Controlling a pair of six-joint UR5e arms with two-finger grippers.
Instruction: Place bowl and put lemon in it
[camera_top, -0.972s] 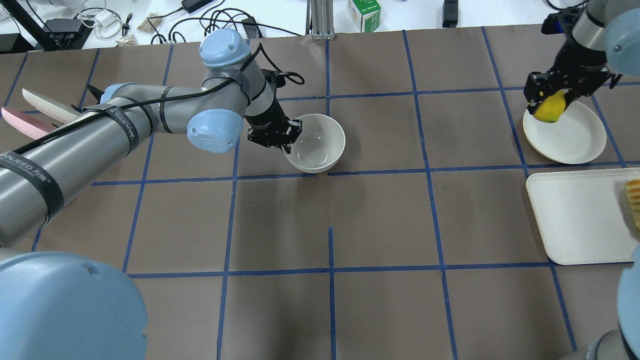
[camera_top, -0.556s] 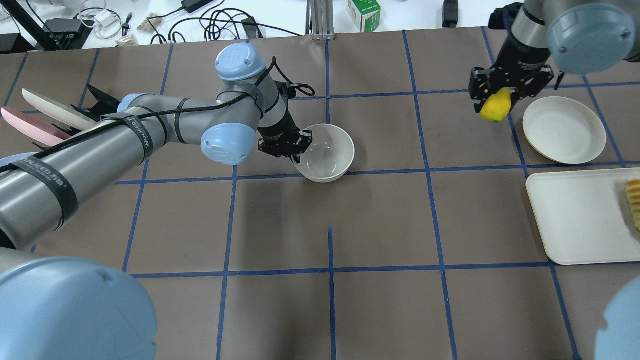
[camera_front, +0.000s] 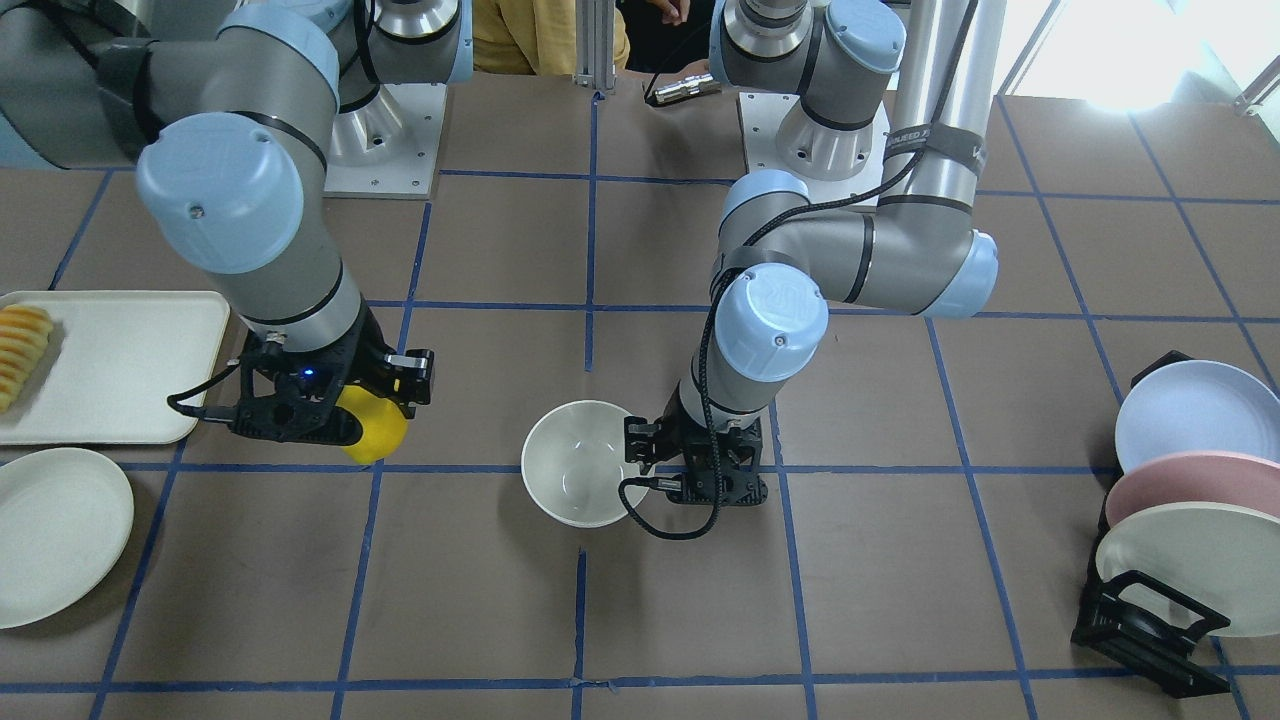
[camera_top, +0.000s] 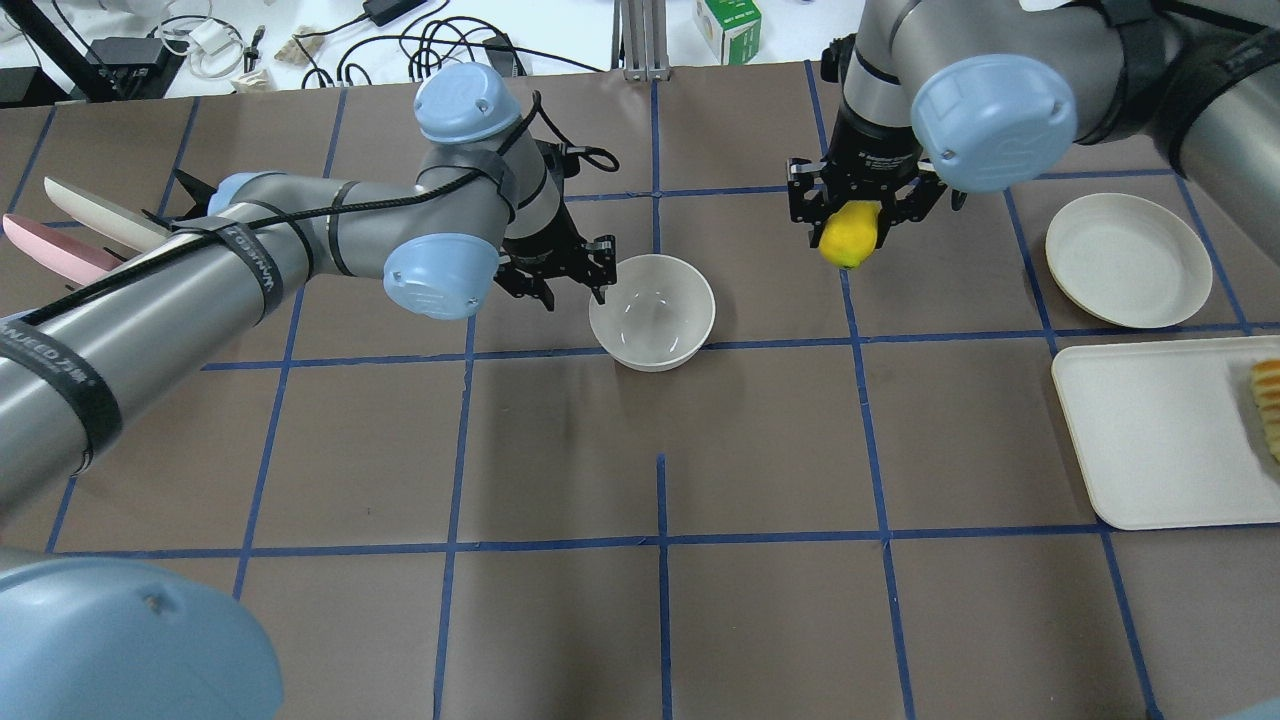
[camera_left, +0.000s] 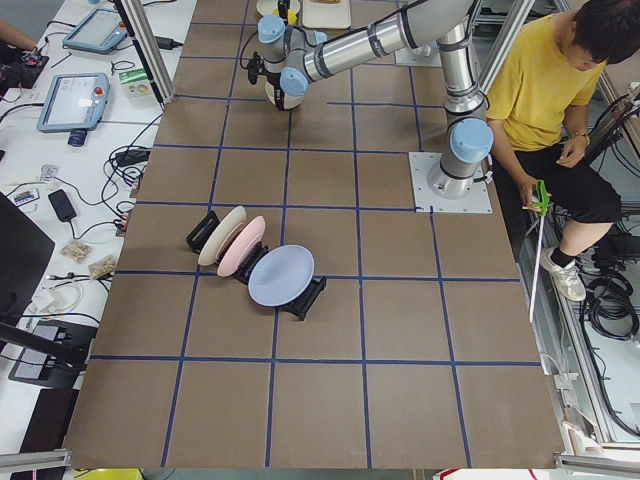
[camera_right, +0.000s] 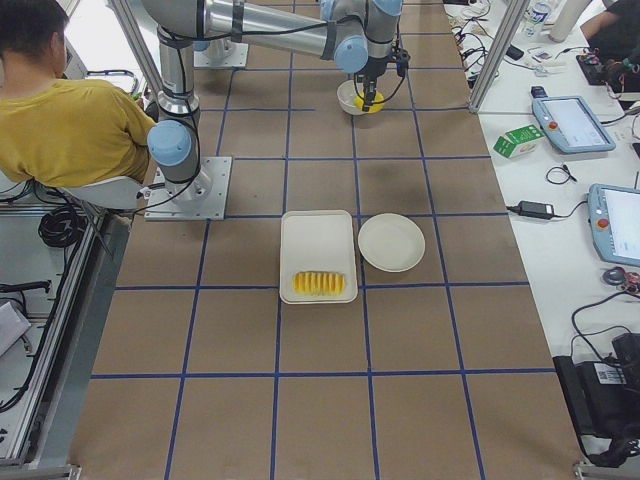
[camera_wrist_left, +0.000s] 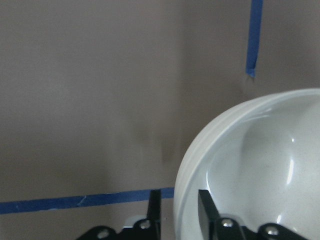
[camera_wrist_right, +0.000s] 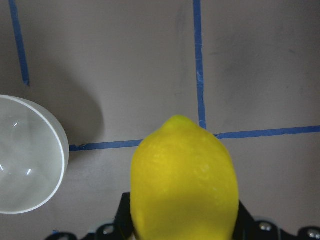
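Note:
The off-white bowl (camera_top: 652, 312) stands upright on the brown table near the middle; it also shows in the front view (camera_front: 575, 465) and the left wrist view (camera_wrist_left: 260, 165). My left gripper (camera_top: 598, 287) is at the bowl's left rim. In the left wrist view its jaws straddle the rim, slightly parted, with a gap at the outer finger (camera_wrist_left: 155, 210). My right gripper (camera_top: 850, 225) is shut on the yellow lemon (camera_top: 846, 238) and holds it above the table, to the right of the bowl and apart from it. The right wrist view shows the lemon (camera_wrist_right: 182, 180) with the bowl (camera_wrist_right: 25, 160) at the left edge.
A flat off-white plate (camera_top: 1128, 260) and a white tray (camera_top: 1150, 430) holding sliced fruit (camera_top: 1268, 400) lie at the right. A rack of blue, pink and cream plates (camera_front: 1180, 520) stands at my far left. A person in yellow (camera_left: 540, 90) sits beside the robot base.
My right arm carried the lemon leftward from over the flat plate to near the bowl. My left wrist turned, the bowl shifted slightly right, and the jaws loosened on its rim.

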